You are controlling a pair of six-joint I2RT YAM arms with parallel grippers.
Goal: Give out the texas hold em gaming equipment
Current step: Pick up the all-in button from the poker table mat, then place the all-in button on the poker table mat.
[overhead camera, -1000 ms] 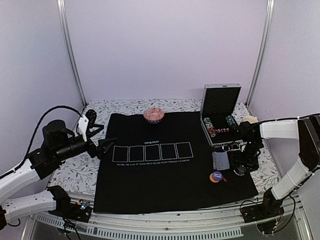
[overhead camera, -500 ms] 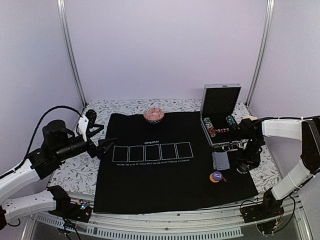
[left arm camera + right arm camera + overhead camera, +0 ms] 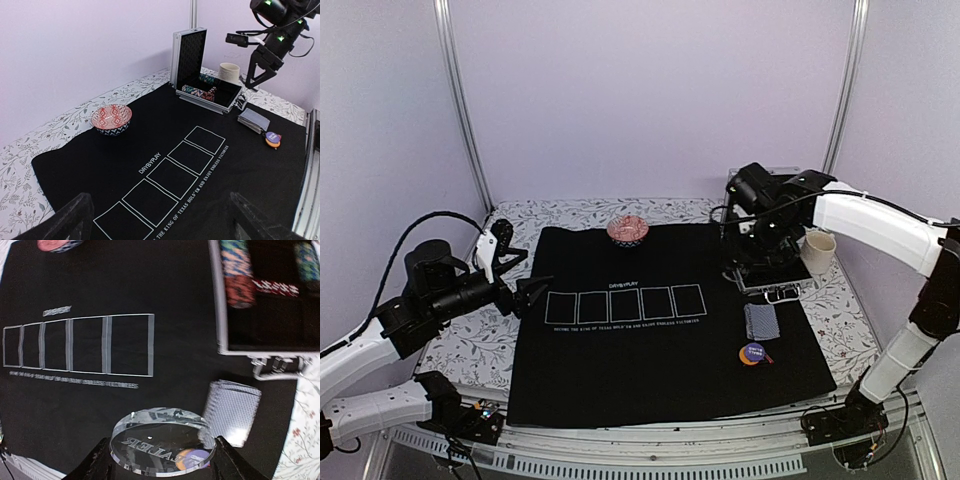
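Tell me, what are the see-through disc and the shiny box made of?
The disc in the right end effector looks like clear acrylic or glass: the mat shows through it and its rim glints. The case looks like silvery metal, with bright shiny edges, though I can't be sure.

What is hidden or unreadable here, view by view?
Top view: the right arm covers the chips in the silver case and the clear disc in the right gripper.
Right wrist: blur smears the mat lettering; the top edge cuts off the case.
Left wrist: print on the orange button too small.
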